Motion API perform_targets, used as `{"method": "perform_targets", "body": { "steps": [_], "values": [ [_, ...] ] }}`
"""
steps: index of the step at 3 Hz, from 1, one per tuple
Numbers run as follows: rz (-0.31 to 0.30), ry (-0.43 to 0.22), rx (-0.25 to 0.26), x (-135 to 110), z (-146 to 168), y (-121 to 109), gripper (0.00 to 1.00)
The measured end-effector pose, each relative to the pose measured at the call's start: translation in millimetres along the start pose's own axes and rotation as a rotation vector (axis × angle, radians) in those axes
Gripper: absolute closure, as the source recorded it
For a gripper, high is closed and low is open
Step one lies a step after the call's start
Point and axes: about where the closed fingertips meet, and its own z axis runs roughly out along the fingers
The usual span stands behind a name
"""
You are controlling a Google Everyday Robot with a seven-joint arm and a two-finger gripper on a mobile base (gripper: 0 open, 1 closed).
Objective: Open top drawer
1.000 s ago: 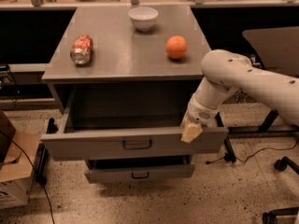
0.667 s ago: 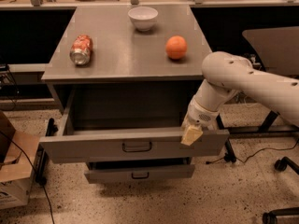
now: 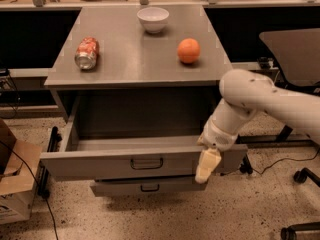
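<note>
The top drawer (image 3: 100, 165) is a wide grey metal drawer with a small black loop handle (image 3: 146, 163) at its centre. It stands pulled far out from under the grey cabinet top (image 3: 140, 59), and its inside looks bare. My gripper (image 3: 206, 166) hangs over the right part of the drawer's front panel, to the right of the handle, its pale fingers (image 3: 207, 165) pointing down against the front. The white arm (image 3: 260, 101) reaches in from the right.
A narrower grey drawer (image 3: 145, 186) sits below, slightly out. On the cabinet top lie a red can (image 3: 87, 53) on its side, a white bowl (image 3: 153, 19) and an orange (image 3: 188, 50). A cardboard box (image 3: 12, 184) stands at left, chair wheels (image 3: 300, 176) at right.
The drawer front has come slightly further out toward the camera, and my gripper has moved with it, staying on the right part of the front.
</note>
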Motion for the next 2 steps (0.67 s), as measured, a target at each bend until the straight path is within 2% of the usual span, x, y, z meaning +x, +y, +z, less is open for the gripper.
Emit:
{"method": "perform_targets", "body": {
  "steps": [1, 2],
  "values": [
    [0.031, -0.010, -0.014, 6, 4, 12, 0.00],
    [0.112, -0.006, -0.064, 33, 23, 46, 0.00]
  ]
}}
